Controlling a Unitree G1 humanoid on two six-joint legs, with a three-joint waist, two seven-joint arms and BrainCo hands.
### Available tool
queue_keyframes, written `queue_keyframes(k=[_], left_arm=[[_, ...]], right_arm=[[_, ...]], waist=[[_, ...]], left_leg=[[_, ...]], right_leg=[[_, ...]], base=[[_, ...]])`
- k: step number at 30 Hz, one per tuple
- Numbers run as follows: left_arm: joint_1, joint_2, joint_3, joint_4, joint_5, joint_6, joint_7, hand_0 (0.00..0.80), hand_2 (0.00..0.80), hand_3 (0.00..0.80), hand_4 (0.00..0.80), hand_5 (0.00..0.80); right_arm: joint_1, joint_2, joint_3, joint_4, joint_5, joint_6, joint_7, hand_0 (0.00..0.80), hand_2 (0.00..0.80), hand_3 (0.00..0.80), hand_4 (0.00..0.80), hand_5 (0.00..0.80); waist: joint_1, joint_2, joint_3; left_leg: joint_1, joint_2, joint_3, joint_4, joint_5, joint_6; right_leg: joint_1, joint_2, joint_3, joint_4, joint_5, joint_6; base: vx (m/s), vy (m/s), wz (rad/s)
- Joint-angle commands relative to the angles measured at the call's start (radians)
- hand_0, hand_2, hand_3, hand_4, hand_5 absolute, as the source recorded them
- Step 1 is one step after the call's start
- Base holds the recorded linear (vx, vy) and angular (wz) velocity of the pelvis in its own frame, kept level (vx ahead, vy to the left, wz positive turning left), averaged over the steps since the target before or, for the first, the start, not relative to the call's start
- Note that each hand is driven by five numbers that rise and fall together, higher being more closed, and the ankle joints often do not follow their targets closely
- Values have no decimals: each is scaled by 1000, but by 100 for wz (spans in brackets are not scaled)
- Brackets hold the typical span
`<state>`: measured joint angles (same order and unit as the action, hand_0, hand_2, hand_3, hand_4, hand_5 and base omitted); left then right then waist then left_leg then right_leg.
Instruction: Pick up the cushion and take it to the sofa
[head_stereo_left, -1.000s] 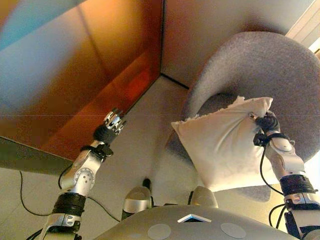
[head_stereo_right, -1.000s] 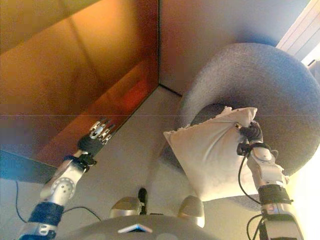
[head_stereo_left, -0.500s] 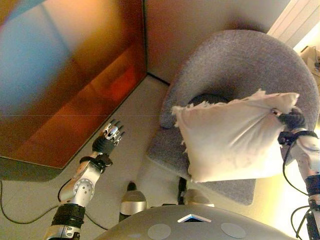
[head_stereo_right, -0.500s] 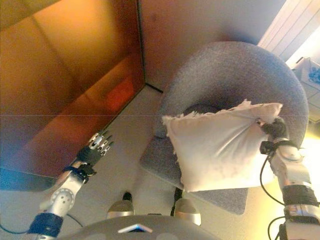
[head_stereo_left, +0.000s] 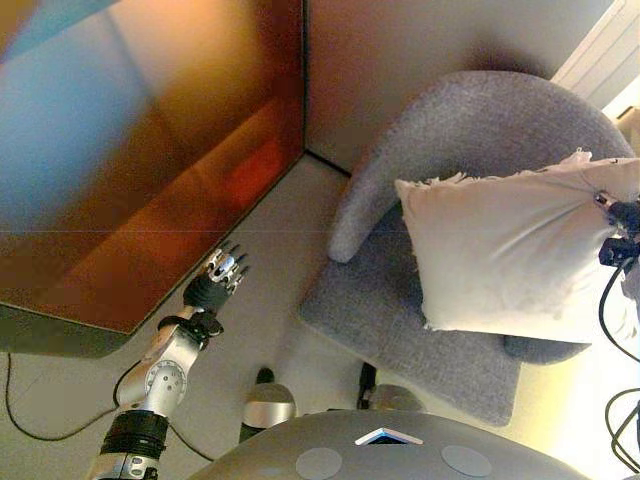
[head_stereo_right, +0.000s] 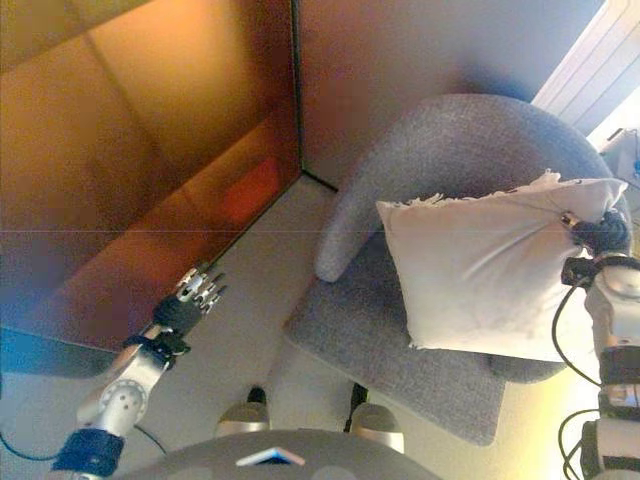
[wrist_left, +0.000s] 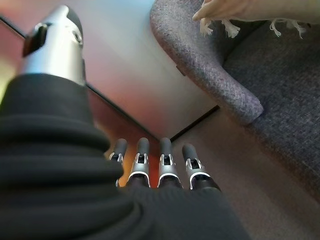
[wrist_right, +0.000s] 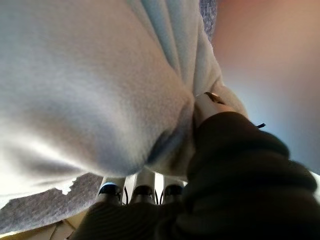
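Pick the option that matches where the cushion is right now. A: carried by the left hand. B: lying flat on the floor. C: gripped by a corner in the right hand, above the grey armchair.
C: the right hand grips the cushion by a corner, above the grey armchair.

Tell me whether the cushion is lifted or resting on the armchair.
Lifted: the right hand grips a corner of the cushion, which hangs above the grey armchair seat.

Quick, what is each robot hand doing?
Left hand: open, empty.
Right hand: shut on the cream cushion by its corner.
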<state>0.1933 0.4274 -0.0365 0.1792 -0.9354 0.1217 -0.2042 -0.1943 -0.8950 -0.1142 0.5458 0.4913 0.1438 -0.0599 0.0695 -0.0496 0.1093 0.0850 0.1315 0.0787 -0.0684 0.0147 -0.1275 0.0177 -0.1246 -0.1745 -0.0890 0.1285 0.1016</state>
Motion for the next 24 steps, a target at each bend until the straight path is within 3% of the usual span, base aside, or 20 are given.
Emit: queue_keyframes(k=[1,10,15,24], left_arm=[[-30,74,-22,-50,-43,-34,-35,0,0,0,0,0],[-172,139,-42,-110,-103,-77,-59,0,0,0,0,0],[-206,171,-51,-145,-136,-96,-43,0,0,0,0,0],[-252,223,-99,-173,-169,-121,-35,0,0,0,0,0]], right_arm=[[-222,-84,21,14,-3,-99,-34,800,800,800,800,800],[-396,-58,162,64,-31,-173,-159,800,800,800,800,800],[-489,-69,238,148,26,-160,-206,800,800,800,800,800],[-716,-102,363,371,-10,-92,-299,800,800,800,800,800]], waist=[[52,-38,-8],[110,-31,131],[140,-32,178],[175,-11,214]], left_leg=[[-117,1,-35,114,-37,37],[-323,15,-108,166,12,8],[-411,19,-142,206,25,-9],[-476,14,-175,199,51,-17]], right_leg=[[-6,-78,-15,110,-78,80],[-89,-63,-61,106,-75,67],[-120,-53,-85,112,-82,58],[-148,-37,-94,98,-80,51]], base=[[-82,-167,23],[-188,-168,18],[-66,-158,15],[-1,-79,4]])
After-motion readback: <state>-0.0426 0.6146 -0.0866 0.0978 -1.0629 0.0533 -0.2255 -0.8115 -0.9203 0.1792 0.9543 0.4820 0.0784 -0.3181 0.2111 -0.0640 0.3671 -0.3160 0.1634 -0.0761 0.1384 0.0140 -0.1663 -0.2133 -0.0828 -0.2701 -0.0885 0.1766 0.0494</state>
